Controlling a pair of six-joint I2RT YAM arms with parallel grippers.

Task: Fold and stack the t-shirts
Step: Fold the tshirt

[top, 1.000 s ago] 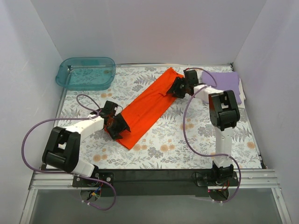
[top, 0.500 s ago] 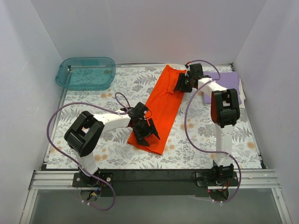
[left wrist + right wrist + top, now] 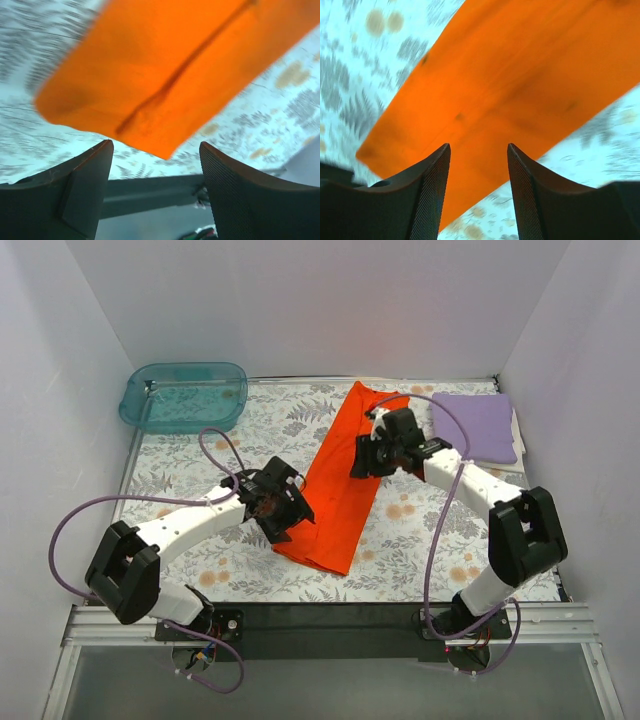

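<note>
The orange-red t-shirt point(image 3: 343, 480) lies flat as a long folded strip, running from the back middle toward the front of the floral table point(image 3: 430, 530). My left gripper point(image 3: 283, 508) hovers at the left edge of its near end. In the left wrist view that gripper point(image 3: 156, 145) is open and empty, with the shirt's near corner point(image 3: 160, 90) just beyond its fingertips. My right gripper point(image 3: 370, 455) is over the shirt's right edge, past the middle. Its jaws point(image 3: 478, 146) are open above the orange cloth point(image 3: 510, 85), holding nothing. The lavender t-shirt point(image 3: 476, 425) lies folded at the back right.
A translucent teal tub point(image 3: 185, 396) stands at the back left corner. White walls enclose the table on three sides. The black front rail point(image 3: 330, 615) carries both arm bases, and purple cables loop over each arm.
The shirt swung from a diagonal to lengthwise. My left gripper opened wider and rose off the near end. My right gripper left the far end and came toward the shirt's middle.
</note>
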